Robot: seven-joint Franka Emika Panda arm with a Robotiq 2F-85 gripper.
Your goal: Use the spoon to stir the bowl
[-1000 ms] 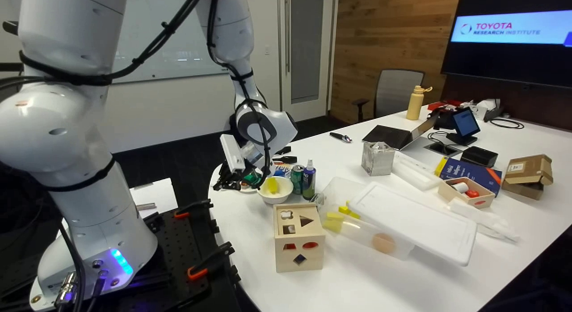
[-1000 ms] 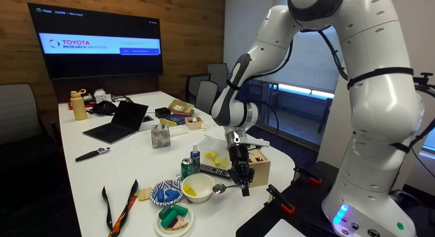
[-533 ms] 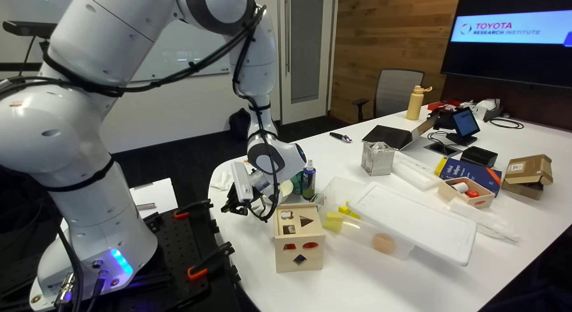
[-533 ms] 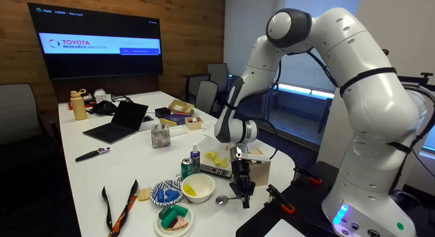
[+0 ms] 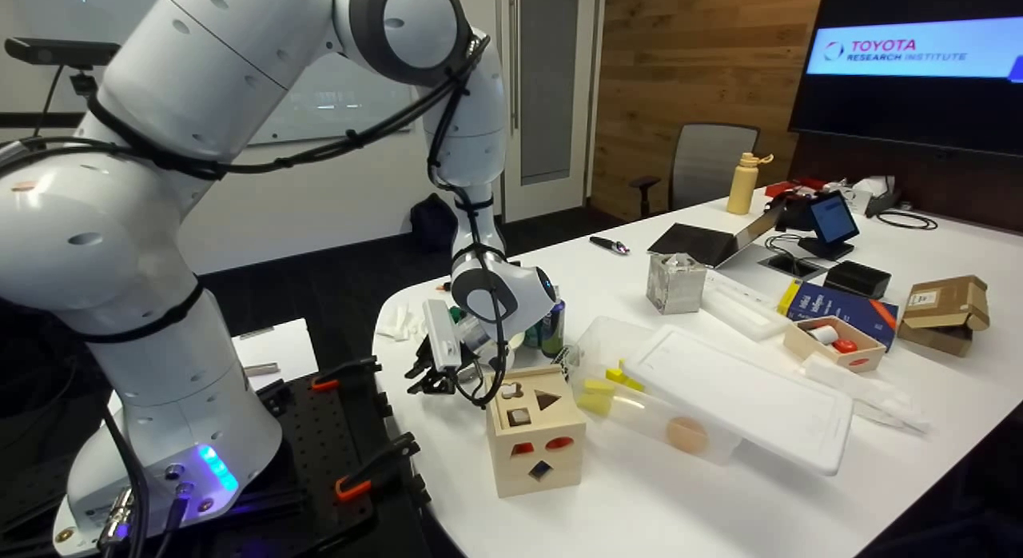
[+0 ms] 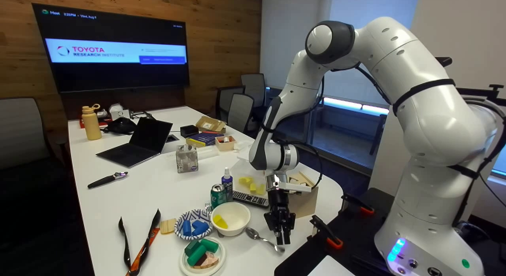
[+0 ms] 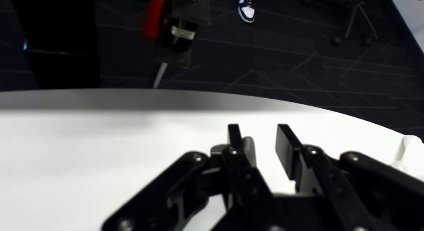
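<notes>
The white bowl (image 6: pixel 239 214) stands on the table with a yellow block (image 6: pixel 220 221) in it. In an exterior view the bowl is mostly hidden behind the arm. The metal spoon (image 6: pixel 253 233) lies on the table right of the bowl, its head toward the bowl and its handle end near my fingertips. My gripper (image 6: pixel 282 238) is low over the table beside the handle; it also shows in an exterior view (image 5: pixel 427 380). In the wrist view my gripper (image 7: pixel 257 141) has its fingers apart with nothing between them. A grey rounded piece shows beside the left finger; I cannot tell what it is.
A wooden cube toy (image 5: pixel 534 454) stands close beside the wrist. A blue-patterned bowl (image 6: pixel 178 227), a white plate (image 6: pixel 222 262) with green blocks, a green can (image 6: pixel 218 196), a purple spray bottle (image 6: pixel 227 185) and a remote (image 6: pixel 251 198) surround the bowl. A clear plastic box (image 5: pixel 651 414) lies farther off.
My gripper has come away from the bowl and down, lowering the spoon it held. It has opened and the spoon has dropped onto the table. The wooden cube has turned slightly.
</notes>
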